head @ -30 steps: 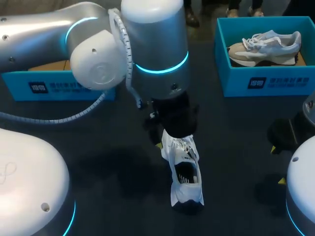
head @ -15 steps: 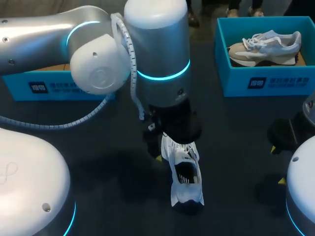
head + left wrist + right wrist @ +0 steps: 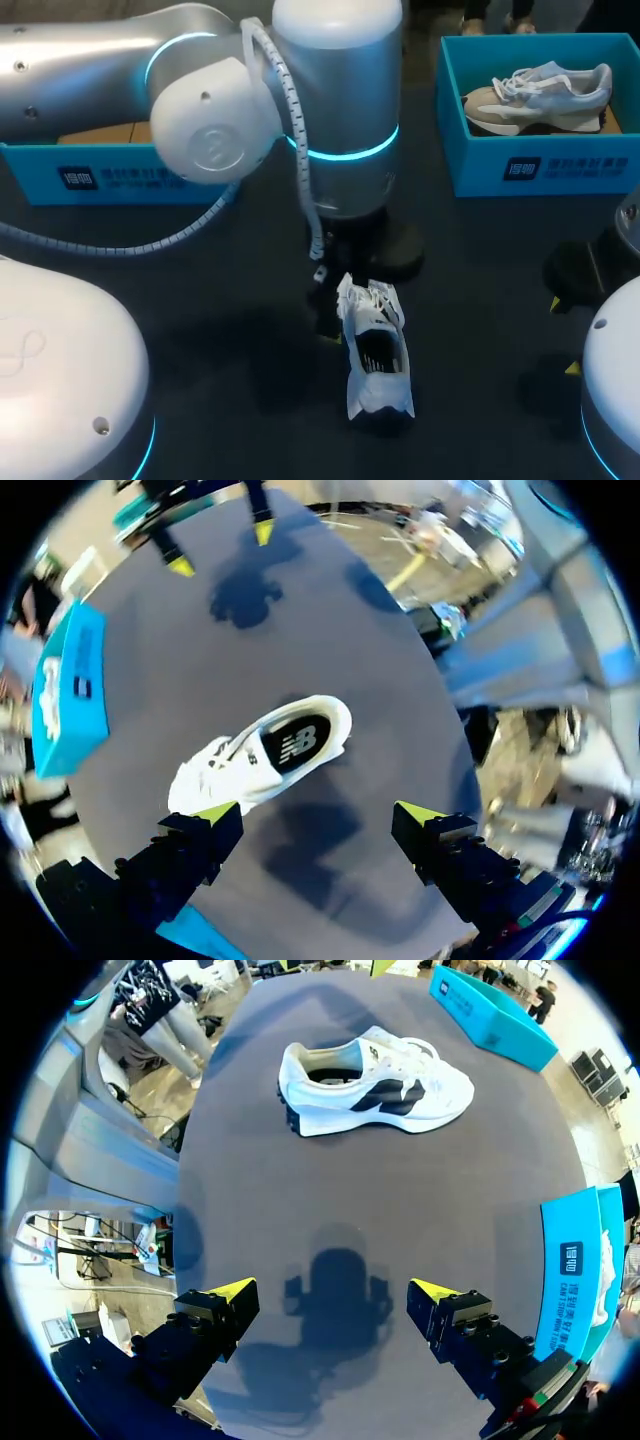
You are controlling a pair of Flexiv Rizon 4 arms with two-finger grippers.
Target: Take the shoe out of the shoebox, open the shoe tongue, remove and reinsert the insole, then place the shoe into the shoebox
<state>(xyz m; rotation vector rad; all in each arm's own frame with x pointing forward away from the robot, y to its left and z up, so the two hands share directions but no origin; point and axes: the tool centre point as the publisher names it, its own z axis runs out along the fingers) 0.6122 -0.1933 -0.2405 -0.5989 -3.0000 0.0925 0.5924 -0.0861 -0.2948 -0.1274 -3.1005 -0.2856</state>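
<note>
The white low-top trainer with dark side panels is sitting on the dark table, just ahead of the left gripper, which is hanging wide open and empty; the right gripper is gaping too, well apart from it

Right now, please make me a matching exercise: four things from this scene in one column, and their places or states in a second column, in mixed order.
Things:
1. white shoe
2. grey shoe
3. left gripper
4. right gripper

Places or states:
a. inside the blue shoebox
b. open, close by the white shoe
c. on the dark table, outside the boxes
d. open, apart from both shoes

Pairs: 1-c, 2-a, 3-b, 4-d
</note>
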